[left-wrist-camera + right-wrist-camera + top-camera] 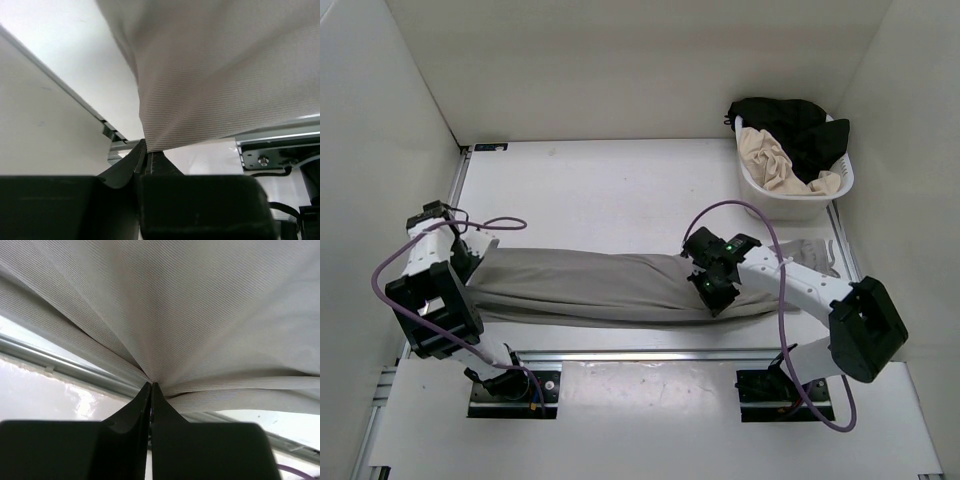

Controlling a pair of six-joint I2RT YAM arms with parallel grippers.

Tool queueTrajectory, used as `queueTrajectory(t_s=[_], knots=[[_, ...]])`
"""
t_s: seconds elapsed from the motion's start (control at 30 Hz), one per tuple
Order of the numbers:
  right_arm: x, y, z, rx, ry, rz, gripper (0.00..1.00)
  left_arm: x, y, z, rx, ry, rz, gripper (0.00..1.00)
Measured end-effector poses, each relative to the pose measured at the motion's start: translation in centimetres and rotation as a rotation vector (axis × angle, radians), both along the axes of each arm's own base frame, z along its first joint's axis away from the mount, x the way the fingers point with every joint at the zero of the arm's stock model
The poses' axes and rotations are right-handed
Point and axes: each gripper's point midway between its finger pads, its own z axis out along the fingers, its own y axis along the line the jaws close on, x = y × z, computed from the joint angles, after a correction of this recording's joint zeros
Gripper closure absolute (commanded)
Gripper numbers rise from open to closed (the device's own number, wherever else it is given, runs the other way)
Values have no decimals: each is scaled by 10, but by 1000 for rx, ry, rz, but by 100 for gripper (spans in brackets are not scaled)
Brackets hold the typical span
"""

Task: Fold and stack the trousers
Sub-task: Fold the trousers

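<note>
White table (610,190), white walls (620,70), grey trousers (590,285) stretched across, basket (788,205) far right.

Trousers (590,285) lie left to right across the middle of the table (610,185), as one long strip. My left gripper (470,258) is at their left end, tips pinched together on the cloth. My right gripper (715,288) is clamped on them well to the right, at their near edge; some cloth extends further right, under my right arm. Rail (650,354) runs along the near side, just in front of the trousers. Left base (515,390) and right base (785,390) sit in front of it. Basket (820,195) is in the far right corner, behind the right gripper. In it, back garment (790,125) hangs over the far rim and front garment (775,158) lies just before it.
</note>
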Motion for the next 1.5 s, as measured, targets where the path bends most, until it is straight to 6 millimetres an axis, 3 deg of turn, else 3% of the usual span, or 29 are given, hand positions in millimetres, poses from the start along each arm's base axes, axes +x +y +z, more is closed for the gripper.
queueTrajectory(t_s=[0.03, 0.07, 0.17, 0.2, 0.23, 0.3, 0.43, 0.6, 0.63, 0.73, 0.8, 0.9, 1.03, 1.13, 1.2, 1.37, 1.5], knots=[[-3, 0, -2, -3, 19, 0, 98, -4, -1, -2, -2, 15, 0, 85], [-5, 0, -5, -11, 41, 1, 90, -8, -2, -5, -4, 31, 0, 75], [-10, 0, -14, -35, 92, -3, 58, -18, -5, -9, -13, 71, -3, 60], [-11, -1, -16, -42, 100, -4, 39, -19, -5, -10, -14, 77, -3, 49], [-11, -1, -17, -46, 101, -8, 34, -19, -5, -10, -13, 78, -2, 43], [-10, -2, -17, -52, 93, -14, 34, -19, -5, -10, -11, 80, 0, 36], [-4, -5, -11, -43, 58, -59, 30, -19, -3, -9, -7, 79, -2, 36], [25, -23, 23, 52, -110, -288, 25, 5, 2, 8, 1, -7, 15, 34], [35, -33, 31, 74, -157, -375, 24, 15, 3, 13, -6, -39, 27, 33], [62, -79, 47, 110, -284, -693, 4, 49, 6, 19, -41, -130, 73, 22], [67, -114, 48, 98, -329, -904, 1, 74, 5, 12, -85, -174, 112, 21], [63, -160, 39, 52, -342, -1189, 1, 98, -4, -13, -146, -183, 152, 17], [47, -201, 17, 11, -324, -1465, 1, 101, -22, -48, -159, -146, 152, 16], [44, -212, 2, 29, -303, -1565, 1, 92, -32, -66, -142, -112, 152, 16], [52, -218, -6, 50, -305, -1591, 1, 89, -32, -72, -128, -102, 170, 17], [86, -225, -26, 112, -329, -1565, 1, 90, -29, -72, -110, -119, 208, 20], [101, -243, -38, 139, -345, -1606, 1, 90, -30, -73, -110, -119, 225, 25]])
